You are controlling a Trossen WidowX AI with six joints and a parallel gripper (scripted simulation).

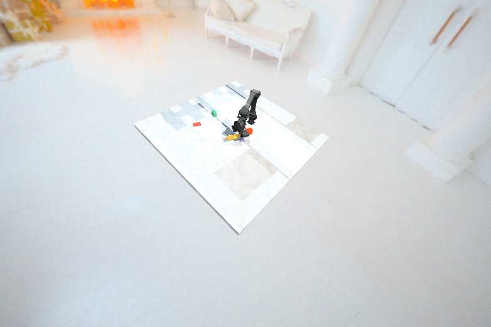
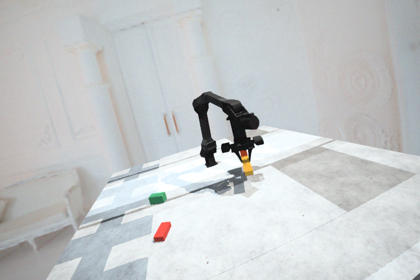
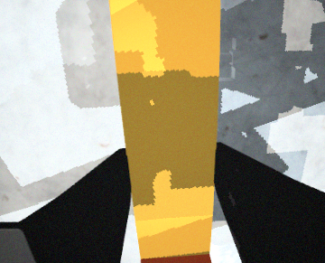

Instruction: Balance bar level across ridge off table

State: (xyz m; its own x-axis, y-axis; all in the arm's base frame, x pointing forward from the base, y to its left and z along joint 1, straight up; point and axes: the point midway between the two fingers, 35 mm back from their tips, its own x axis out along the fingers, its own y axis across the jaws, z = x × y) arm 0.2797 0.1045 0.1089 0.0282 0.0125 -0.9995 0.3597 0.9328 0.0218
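Observation:
The bar (image 1: 233, 137) (image 2: 247, 169) (image 3: 168, 35) is yellow over most of its length and has a red-orange end (image 1: 249, 130) (image 2: 243, 153) (image 3: 175, 258). My gripper (image 2: 245, 160) (image 3: 170, 155) points down and is shut on the bar, one black finger on each side of the yellow part. A small purple piece, apparently the ridge (image 1: 242, 140), shows just below the gripper in the top view. It is hidden in the exterior view and the wrist view. Whether the bar touches it, and the gap to the table, I cannot tell.
A red block (image 1: 196, 123) (image 2: 162, 231) and a green block (image 1: 214, 113) (image 2: 157, 198) stand on the patterned table top (image 1: 239, 216) (image 2: 280, 231), well away from the gripper. The arm's base stands behind the bar. Shadows fall around the bar.

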